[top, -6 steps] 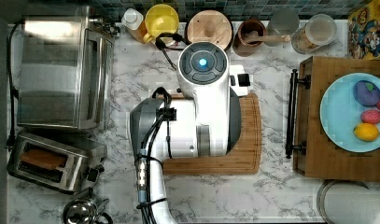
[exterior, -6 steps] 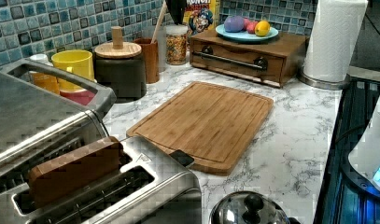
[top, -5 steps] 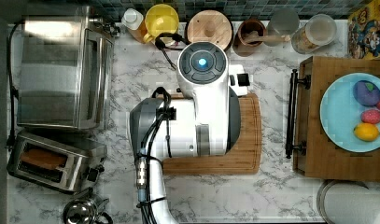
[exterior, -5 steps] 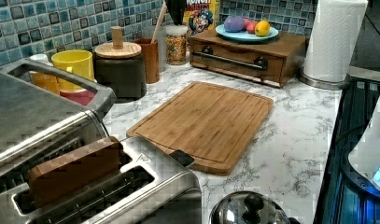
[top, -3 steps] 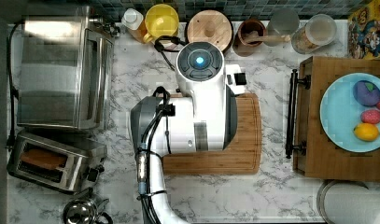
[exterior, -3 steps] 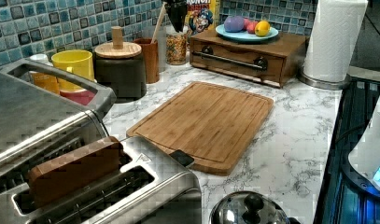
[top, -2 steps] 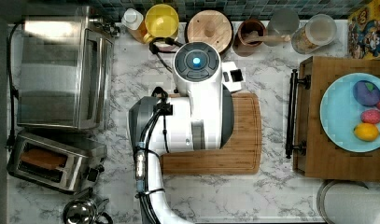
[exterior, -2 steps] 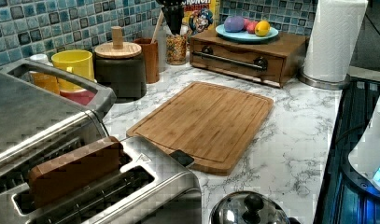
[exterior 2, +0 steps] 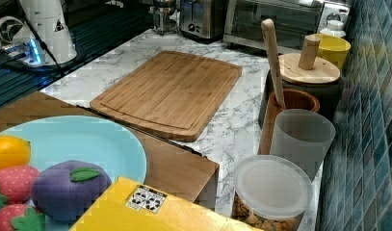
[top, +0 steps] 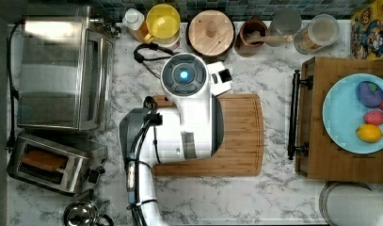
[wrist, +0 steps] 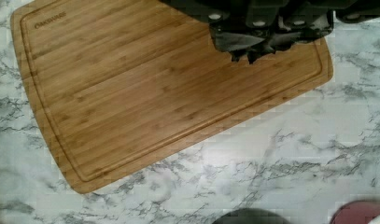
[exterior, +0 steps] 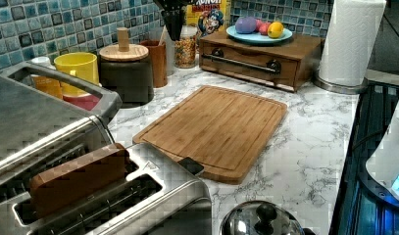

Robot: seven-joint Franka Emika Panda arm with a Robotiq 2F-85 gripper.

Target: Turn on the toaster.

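The toaster [top: 55, 162] sits just beside the toaster oven [top: 62, 70], well apart from the cutting board [top: 236, 136] under the gripper [wrist: 267, 35], towards the top view's lower left; I cannot tell the gripper's state. Its lever end faces the cutting board.

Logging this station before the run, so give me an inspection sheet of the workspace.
Surface: marble counter; bare cutting board in the middle.
Job's things: toaster at the top view's lower left, bread standing up in its slot.
Clutter: toaster oven, kettle, yellow cup, lidded jar, plate of toy fruit, paper towels.
Claw: claw above the board, holding nothing; open or shut unclear.
Cables: black cable by the cup.
Surroundings: blue tiled wall.
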